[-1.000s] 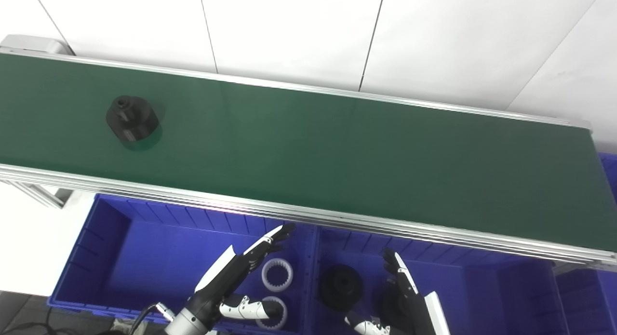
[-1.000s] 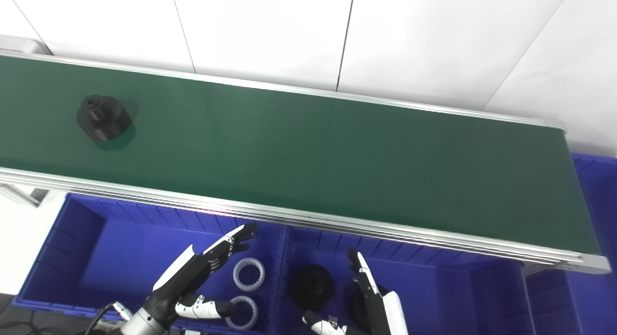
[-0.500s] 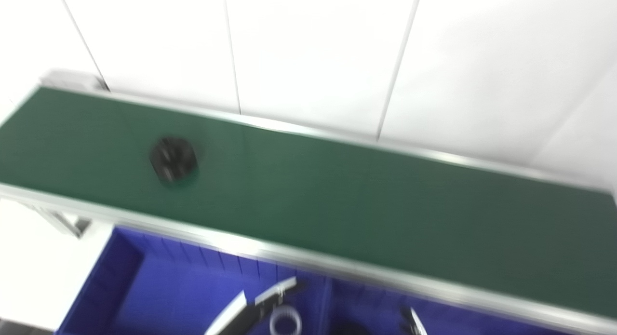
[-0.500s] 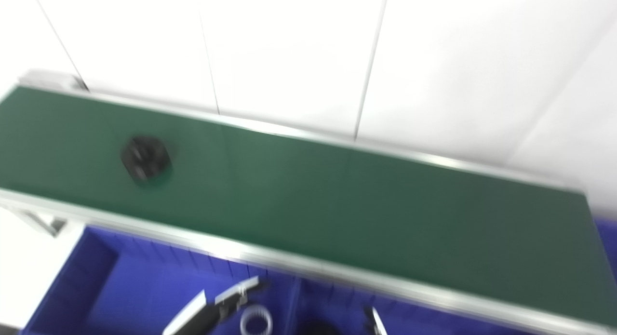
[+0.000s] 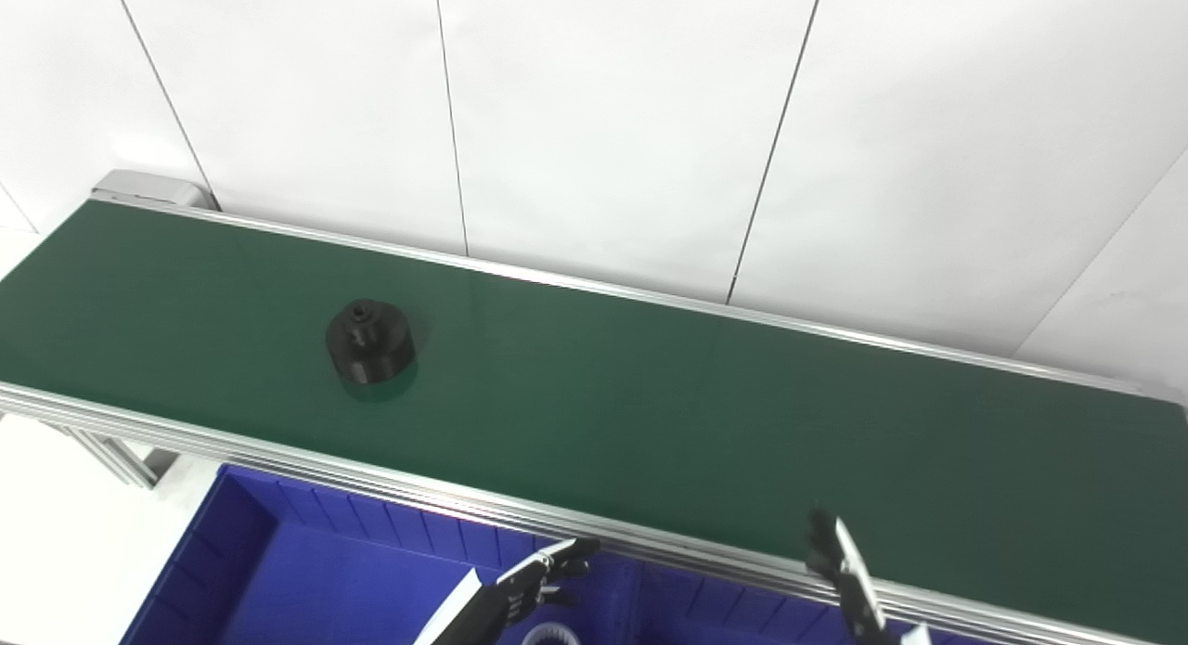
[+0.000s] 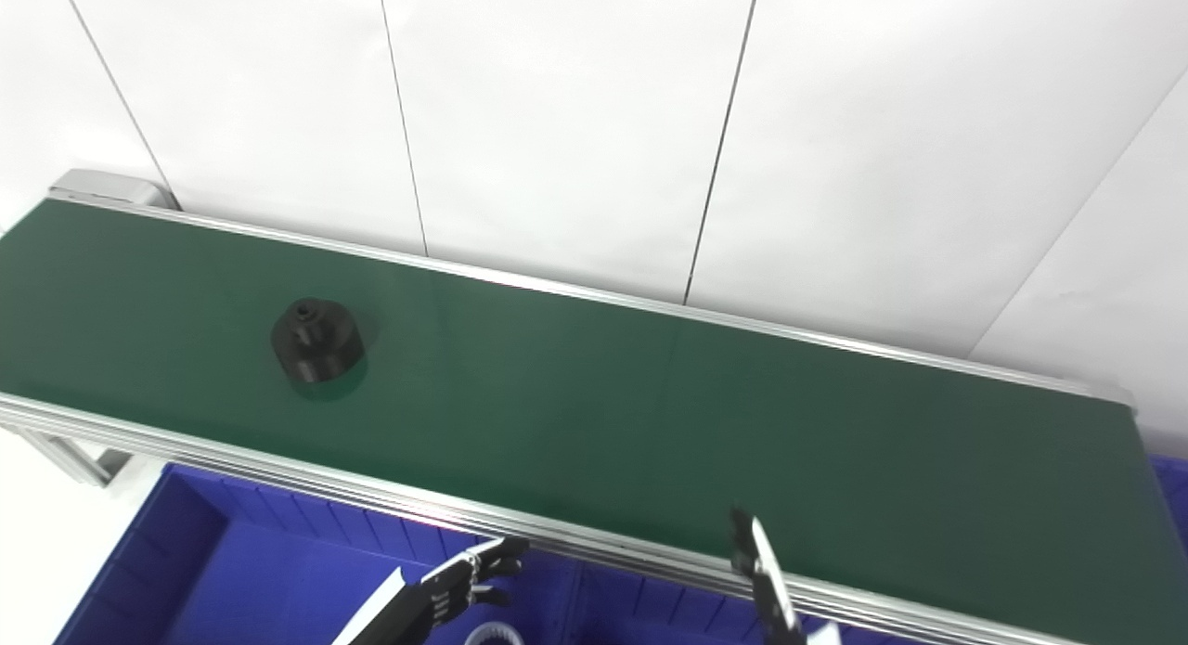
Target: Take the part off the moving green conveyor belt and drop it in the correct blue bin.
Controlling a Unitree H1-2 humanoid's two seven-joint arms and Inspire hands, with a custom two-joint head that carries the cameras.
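Observation:
A black round part (image 5: 370,340) with a small hub on top stands upright on the green conveyor belt (image 5: 705,413), towards its left end. My left hand (image 5: 520,594) shows at the bottom edge over a blue bin (image 5: 278,571), fingers apart and holding nothing, well below and right of the part. Only the straight fingertips of my right hand (image 5: 840,571) rise at the bottom over the belt's near rail (image 5: 390,483); it is open and empty. Most of both hands is cut off by the frame.
A white ring (image 5: 552,636) barely shows in the blue bin beside my left hand. A white panelled wall (image 5: 603,116) stands behind the belt. The belt's silver end cap (image 5: 148,188) is at the far left, with a frame leg (image 5: 116,455) below it.
The camera has tilted upward, so the bins and hands have slid toward the bottom edge. The black part has travelled rightward along the belt. Both hands stay open.

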